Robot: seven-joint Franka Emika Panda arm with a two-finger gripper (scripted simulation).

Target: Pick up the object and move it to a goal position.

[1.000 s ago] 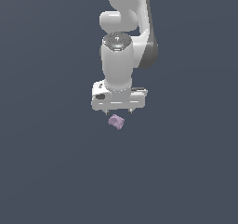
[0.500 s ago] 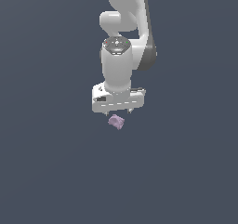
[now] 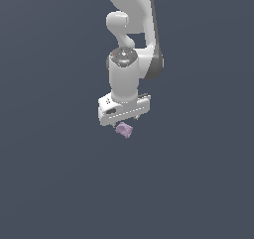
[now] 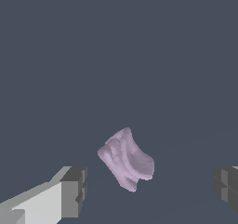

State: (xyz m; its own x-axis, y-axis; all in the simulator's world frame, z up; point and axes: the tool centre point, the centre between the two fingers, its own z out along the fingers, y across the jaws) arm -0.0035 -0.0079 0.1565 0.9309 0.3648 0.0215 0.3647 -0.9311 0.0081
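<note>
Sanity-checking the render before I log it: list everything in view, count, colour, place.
object: 1, pale lilac-purple, lumpy; lies on the surface just under the gripper, between the two fingers in the wrist view, touching neither.
surface: 1, flat dark grey-blue; fills the background in both views.
gripper: 1, white body, dark grey finger pads; open, right above the object.
arm: 1, white with dark grey joint sections; comes down from the top of the exterior view.
</note>
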